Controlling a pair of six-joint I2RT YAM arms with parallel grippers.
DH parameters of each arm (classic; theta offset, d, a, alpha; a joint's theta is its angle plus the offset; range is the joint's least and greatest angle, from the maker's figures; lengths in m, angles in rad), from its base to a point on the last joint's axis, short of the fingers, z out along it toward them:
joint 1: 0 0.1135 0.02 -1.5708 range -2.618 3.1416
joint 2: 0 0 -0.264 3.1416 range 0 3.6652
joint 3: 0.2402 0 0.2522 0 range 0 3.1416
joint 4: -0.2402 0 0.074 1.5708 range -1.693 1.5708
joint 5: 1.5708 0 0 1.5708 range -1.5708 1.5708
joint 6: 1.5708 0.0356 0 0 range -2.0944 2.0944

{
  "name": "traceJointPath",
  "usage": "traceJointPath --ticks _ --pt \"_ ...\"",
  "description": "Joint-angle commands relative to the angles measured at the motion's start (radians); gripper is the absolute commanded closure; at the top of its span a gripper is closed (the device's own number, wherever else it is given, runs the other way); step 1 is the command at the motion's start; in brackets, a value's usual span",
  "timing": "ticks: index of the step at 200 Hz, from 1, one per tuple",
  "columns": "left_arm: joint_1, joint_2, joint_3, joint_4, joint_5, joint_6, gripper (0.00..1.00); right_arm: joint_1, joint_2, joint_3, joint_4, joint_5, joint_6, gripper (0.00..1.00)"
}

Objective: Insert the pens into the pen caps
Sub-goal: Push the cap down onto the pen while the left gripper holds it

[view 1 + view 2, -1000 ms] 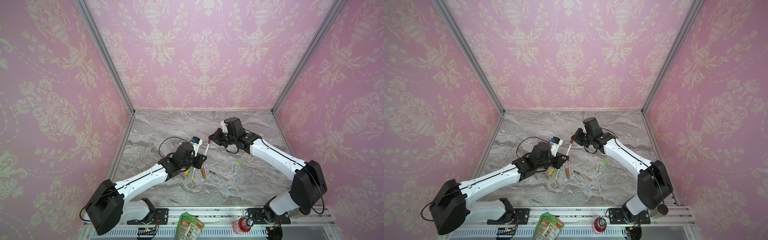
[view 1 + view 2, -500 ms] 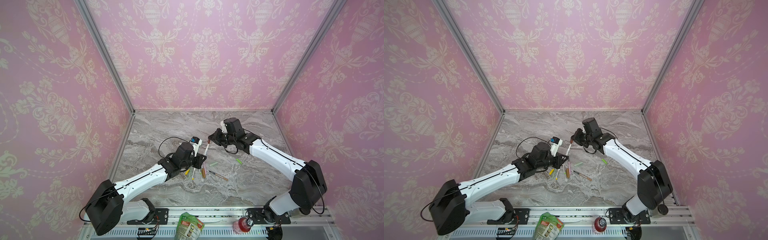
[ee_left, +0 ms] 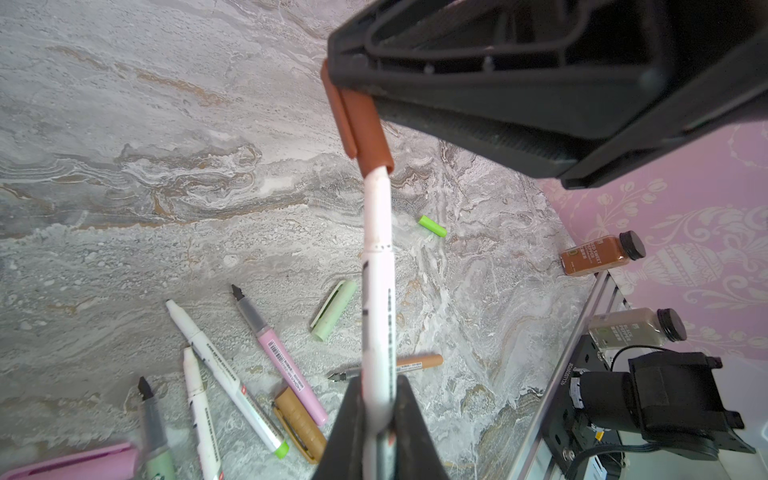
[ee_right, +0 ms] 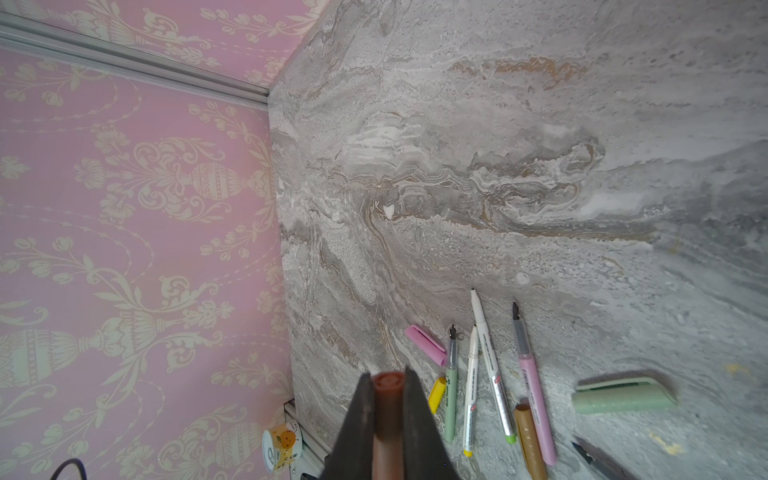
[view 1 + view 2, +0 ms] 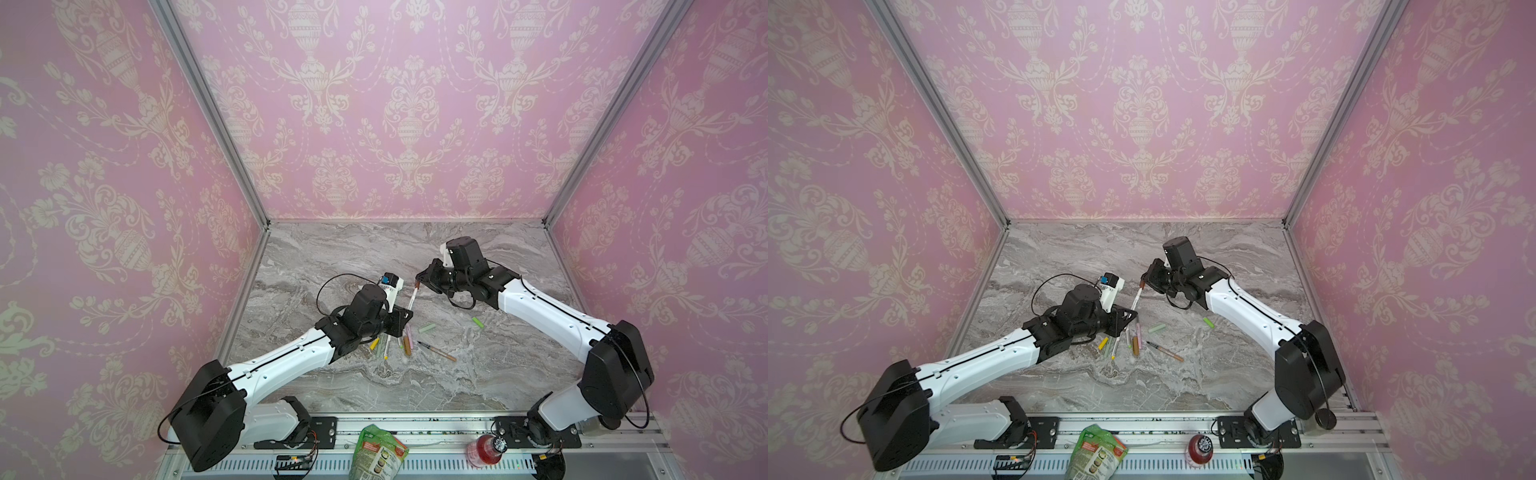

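1. Left hand (image 3: pixel 376 390): clamped on white pen (image 3: pixel 377 270), raised above the bench (image 3: pixel 124 166).
2. Right hand (image 4: pixel 388 380): clamped on brown cap (image 3: pixel 365 129); the pen's tip sits inside its mouth.
3. Other pens (image 3: pixel 286 361), loose caps (image 3: pixel 333 309): lying on the bench.

**Arms, pair: both grippers closed, met above mid-table**

Left arm (image 5: pixel 286 365): extended from the table's front left corner toward the middle. The left gripper (image 5: pixel 405 316) is raised, with its jaws clamped on a white pen (image 3: pixel 377 299).

Right arm (image 5: pixel 548 316): reached in from the front right corner, with the wrist bent toward the left arm. The right gripper (image 5: pixel 420 284) is clamped on a brown cap (image 3: pixel 365 129).

The two grippers are held near each other, tips facing.
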Motion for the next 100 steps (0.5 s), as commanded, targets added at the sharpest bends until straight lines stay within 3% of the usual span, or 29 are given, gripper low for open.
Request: traceJointPath --ticks 1,100 --pt "0.000 -0.023 -0.032 0.044 -0.056 -0.023 1.00 0.010 -0.024 -0.005 -0.035 -0.011 -0.015 1.00" --pt "0.000 0.019 -0.016 0.085 -0.072 -0.031 1.00 0.032 -0.063 -0.091 -0.024 -0.036 0.003 1.00"
